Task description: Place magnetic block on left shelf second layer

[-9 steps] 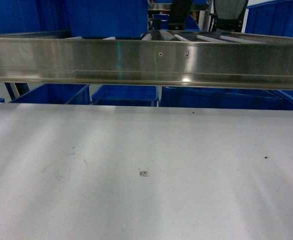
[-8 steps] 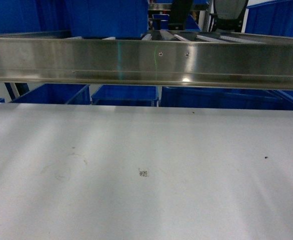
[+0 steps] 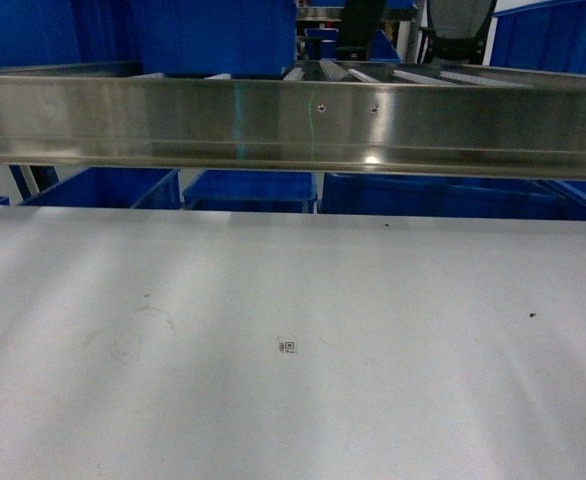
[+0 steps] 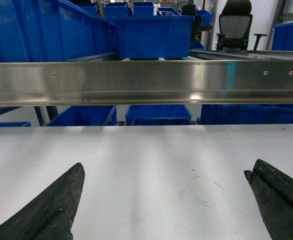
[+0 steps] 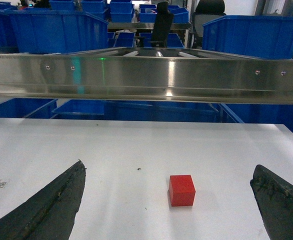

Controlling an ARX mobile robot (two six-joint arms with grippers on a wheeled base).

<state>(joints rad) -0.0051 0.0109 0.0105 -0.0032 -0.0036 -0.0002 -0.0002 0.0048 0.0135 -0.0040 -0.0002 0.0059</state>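
The magnetic block [image 5: 181, 190], a small plain red cube, sits alone on the white table [image 5: 136, 145] in the right wrist view. My right gripper [image 5: 169, 165] is open, its dark fingers [image 5: 51, 205] spread wide on either side, and the block lies a little ahead between them, untouched. In the left wrist view my left gripper [image 4: 165, 167] is open too, over bare white table [image 4: 151, 150] with nothing between its fingers. The head view shows neither gripper nor the block. A steel shelf rail [image 3: 293, 125] crosses above the table's far edge; which layer it is I cannot tell.
Rollers [image 5: 136, 53] run back behind the steel rail [image 5: 146, 72]. Big blue bins [image 4: 154, 35] stand on the shelf and more [image 3: 248, 190] sit below it. An office chair [image 4: 235, 25] stands at the back. A small printed tag [image 3: 288, 346] lies on the table.
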